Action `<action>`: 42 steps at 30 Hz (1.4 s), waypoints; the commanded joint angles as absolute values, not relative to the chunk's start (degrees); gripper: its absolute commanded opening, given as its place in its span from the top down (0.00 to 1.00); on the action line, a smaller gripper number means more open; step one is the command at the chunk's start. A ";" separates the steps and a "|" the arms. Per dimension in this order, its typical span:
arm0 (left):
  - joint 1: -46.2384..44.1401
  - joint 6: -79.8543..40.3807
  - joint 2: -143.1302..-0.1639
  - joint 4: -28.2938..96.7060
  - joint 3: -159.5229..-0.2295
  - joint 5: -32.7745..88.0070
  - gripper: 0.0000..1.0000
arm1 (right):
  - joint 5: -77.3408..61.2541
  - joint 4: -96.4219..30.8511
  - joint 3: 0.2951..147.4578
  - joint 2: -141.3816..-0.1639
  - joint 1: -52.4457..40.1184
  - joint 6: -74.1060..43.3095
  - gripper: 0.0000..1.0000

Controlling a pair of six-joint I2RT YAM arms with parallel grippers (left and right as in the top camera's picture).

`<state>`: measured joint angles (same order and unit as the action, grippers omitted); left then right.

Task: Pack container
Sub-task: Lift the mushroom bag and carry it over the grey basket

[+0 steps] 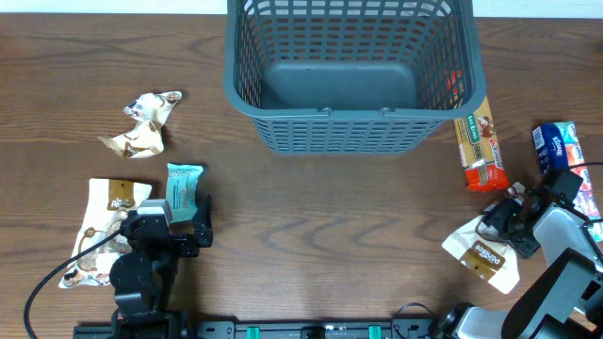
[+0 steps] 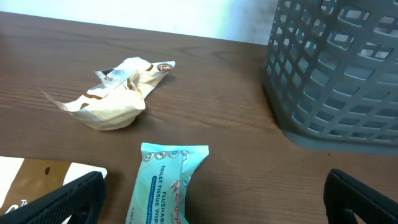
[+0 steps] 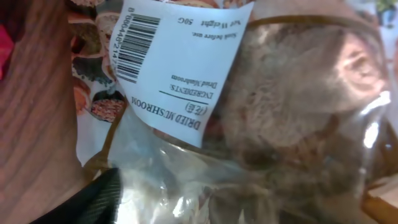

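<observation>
Fingers, left gripper [image 2: 214,200]: spread; one wipes pack [image 2: 166,183] just ahead.
Fingers, right gripper [image 1: 507,224]: state unclear; one mushroom bag [image 3: 286,124] close.
Basket, container [image 1: 353,132]: one, beyond left fingers.

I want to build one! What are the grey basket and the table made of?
The basket looks like matte dark grey moulded plastic: lattice walls and thick rim in one smooth piece. The table shows brown wood grain with slight sheen, maybe real wood, maybe printed laminate.

Upper centre: dark grey plastic basket [image 1: 349,132], slotted lattice walls. Lower left: teal rectangular wipes packet [image 1: 183,188]. Throughout: brown wood-grain worktop [image 1: 330,235].
</observation>
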<state>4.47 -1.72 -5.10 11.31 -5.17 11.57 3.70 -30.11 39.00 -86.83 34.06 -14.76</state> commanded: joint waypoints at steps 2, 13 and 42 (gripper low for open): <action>4.75 -2.46 -5.21 11.42 -3.70 10.90 0.01 | 4.01 -30.22 38.52 -88.66 34.52 -14.76 0.62; 4.75 -2.44 -5.21 11.42 -3.70 10.90 0.01 | -0.49 -32.99 39.44 -84.18 34.52 -14.76 0.99; 4.75 -2.46 -5.21 11.44 -3.70 11.11 0.01 | -21.98 -45.78 95.50 -82.19 25.04 3.09 0.99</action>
